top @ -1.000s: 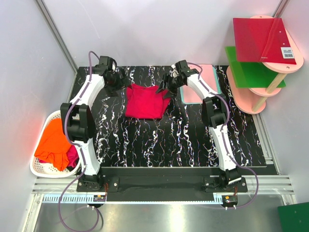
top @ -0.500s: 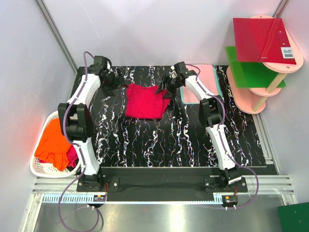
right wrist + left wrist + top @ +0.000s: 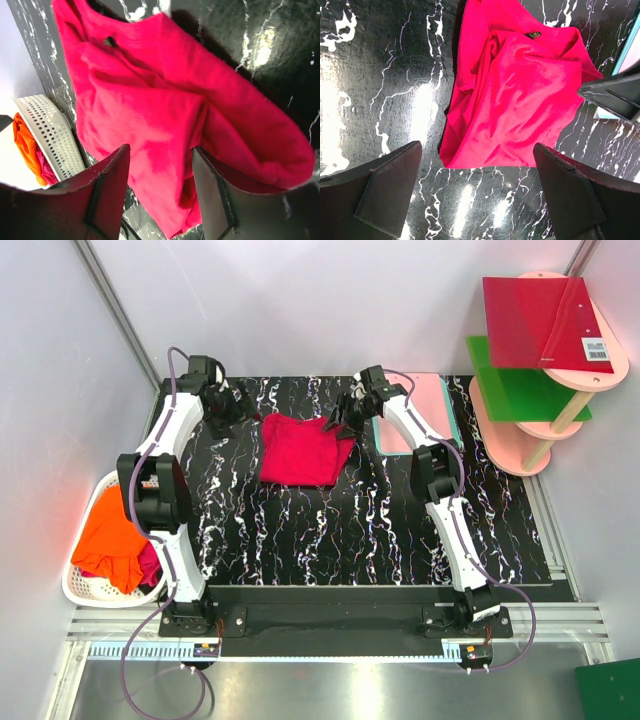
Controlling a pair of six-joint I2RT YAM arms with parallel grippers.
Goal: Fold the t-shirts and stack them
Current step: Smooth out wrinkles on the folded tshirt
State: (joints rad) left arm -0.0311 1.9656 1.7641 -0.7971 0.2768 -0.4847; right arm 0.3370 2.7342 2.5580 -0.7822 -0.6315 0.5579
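A: Where's the crimson t-shirt lying rel. to the grippers?
B: It's lying crumpled and partly folded on the far middle of the black marbled surface; the left gripper is hanging just beside its left edge w/ fingers spread wide, holding nothing; the right gripper is sitting over its far right corner.
A: Is the right one gripping?
B: Its jaws are standing part-way apart w/ a ridge of red cloth running into the gap btwn them; can't tell whether they're pinching it or only straddling it.
A: Anything crowding them?
B: A pink board w/ a teal edge is lying flat just right of the shirt, the right arm reaching across it; a white basket is sitting off the surface's left side, well apart from the shirt, carrying an orange t-shirt w/ some crimson cloth peeking out beneath; at far right a pink shelf stand is carrying a red board and a green board, also well apart.
A: Neck label?
B: A small dark tag is showing near the shirt's far edge.
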